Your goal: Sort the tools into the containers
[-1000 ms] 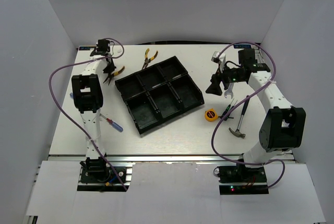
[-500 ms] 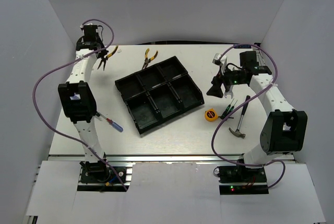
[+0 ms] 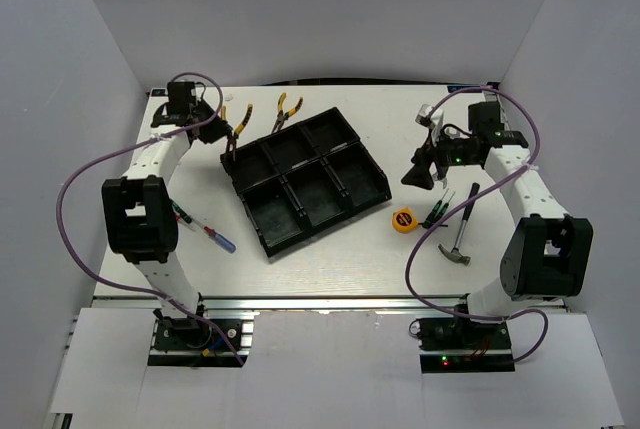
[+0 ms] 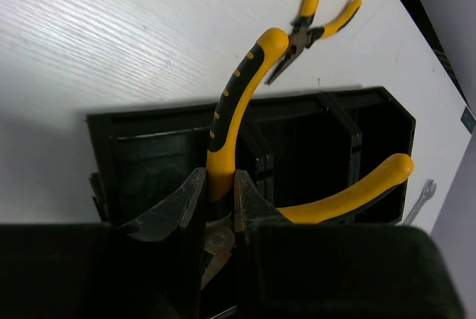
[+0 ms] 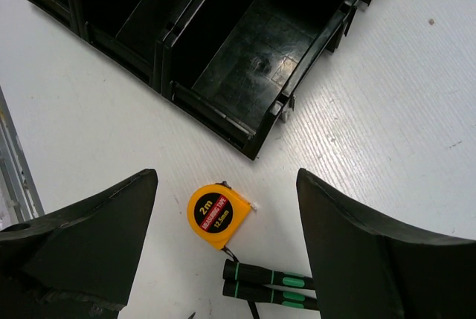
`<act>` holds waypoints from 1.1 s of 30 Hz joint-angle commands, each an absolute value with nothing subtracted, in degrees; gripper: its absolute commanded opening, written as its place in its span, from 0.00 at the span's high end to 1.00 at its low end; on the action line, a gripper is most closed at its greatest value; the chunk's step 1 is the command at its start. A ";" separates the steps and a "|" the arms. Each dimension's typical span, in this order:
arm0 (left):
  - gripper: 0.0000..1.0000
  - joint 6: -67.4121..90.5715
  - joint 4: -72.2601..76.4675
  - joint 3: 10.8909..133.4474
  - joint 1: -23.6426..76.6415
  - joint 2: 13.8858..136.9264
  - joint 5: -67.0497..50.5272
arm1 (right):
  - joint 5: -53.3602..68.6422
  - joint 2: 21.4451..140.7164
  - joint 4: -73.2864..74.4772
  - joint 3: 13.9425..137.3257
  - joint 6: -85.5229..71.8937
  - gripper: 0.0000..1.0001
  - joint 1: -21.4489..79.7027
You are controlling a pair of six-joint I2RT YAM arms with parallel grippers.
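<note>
My left gripper (image 3: 226, 141) (image 4: 220, 201) is shut on yellow-handled pliers (image 4: 238, 111) and holds them over the far left corner of the black tray (image 3: 375, 195). A second pair of yellow pliers (image 3: 284, 111) (image 4: 316, 14) lies on the table behind the tray. My right gripper (image 3: 420, 173) (image 5: 227, 248) is open above the table behind the round yellow tape measure (image 3: 403, 220) (image 5: 216, 215). The green-black tool (image 3: 435, 209) (image 5: 268, 283), black-handled screwdriver (image 3: 466, 199) and hammer (image 3: 456, 250) lie right of the tray. The red-blue screwdriver (image 3: 212, 237) lies at the left. The silver wrench (image 4: 419, 200) is partly hidden under my right gripper.
White walls close in the table on three sides. The tray's compartments (image 5: 260, 51) look empty. Purple cables loop from both arms over the table's sides.
My left gripper has lifted the pliers from the far left of the table and carried them right to the tray's corner. My right gripper has shifted slightly right.
</note>
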State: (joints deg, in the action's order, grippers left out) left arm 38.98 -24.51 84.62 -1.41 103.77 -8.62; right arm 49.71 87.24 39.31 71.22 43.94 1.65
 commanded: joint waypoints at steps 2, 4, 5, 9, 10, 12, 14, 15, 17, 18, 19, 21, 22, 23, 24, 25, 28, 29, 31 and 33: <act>1.00 45.44 -15.91 82.97 1.31 102.04 -13.71 | 51.42 84.29 39.38 69.70 45.00 0.18 0.88; 1.00 45.70 -15.47 82.79 2.28 103.18 -13.88 | 51.42 83.85 39.38 69.00 45.09 0.18 0.62; 1.00 46.05 -15.21 82.18 2.46 103.44 -14.06 | 51.42 83.76 39.38 68.82 45.00 0.18 0.62; 1.00 46.58 -13.63 78.67 3.16 103.89 -13.98 | 51.15 83.32 39.20 68.20 45.00 0.18 0.70; 1.00 46.58 -12.75 77.88 3.16 103.97 -14.06 | 51.15 83.23 39.11 68.20 45.00 0.18 0.62; 1.00 46.58 -11.87 76.30 3.34 104.41 -13.97 | 51.15 83.23 38.94 68.38 44.56 0.18 -0.95; 1.00 46.32 -11.34 75.33 3.34 104.76 -13.89 | 51.24 83.14 38.85 68.47 44.47 0.18 -1.05; 1.00 46.14 -10.99 74.71 3.43 105.03 -13.54 | 51.15 82.97 38.93 68.38 44.47 0.18 -1.23; 1.00 45.88 -10.72 74.44 3.34 105.64 -13.54 | 51.15 82.97 39.02 68.29 44.38 0.18 -1.32; 1.00 45.62 -10.55 74.36 3.43 105.82 -13.62 | 51.24 82.88 39.02 68.20 44.38 0.18 -1.41; 1.00 45.53 -10.46 74.27 3.43 106.17 -13.80 | 51.15 82.88 39.20 68.12 44.47 0.18 -1.41; 0.98 45.18 -10.28 73.92 3.43 106.43 -13.97 | 51.15 82.79 39.20 67.85 44.56 0.18 -1.58; 0.94 45.18 -10.20 73.57 3.43 106.52 -13.97 | 51.07 82.71 39.20 67.85 44.65 0.18 -1.58; 0.85 45.00 -10.11 73.30 3.34 106.78 -14.06 | 51.06 82.71 39.29 67.85 44.56 0.18 -1.67; 0.80 44.83 -10.11 73.21 3.34 107.05 -14.32 | 50.98 82.79 39.29 67.76 44.56 0.17 -1.67; 0.75 44.65 -10.11 73.04 3.43 107.22 -14.67 | 50.98 82.71 39.29 67.76 44.56 0.17 -1.76; 0.56 44.21 -10.11 72.69 3.34 107.67 -15.20 | 50.89 82.79 39.46 68.03 44.56 0.17 -1.84; 0.48 44.30 -10.11 72.51 3.43 107.58 -15.38 | 50.71 82.62 39.72 68.11 44.65 0.17 -1.85; 0.42 43.86 -10.11 72.60 3.34 107.40 -15.64 | 50.80 82.53 39.99 68.29 44.82 0.17 -2.02; 0.35 43.51 -10.11 72.77 3.43 106.79 -15.91 | 50.71 82.35 40.43 68.38 45.26 0.17 -2.20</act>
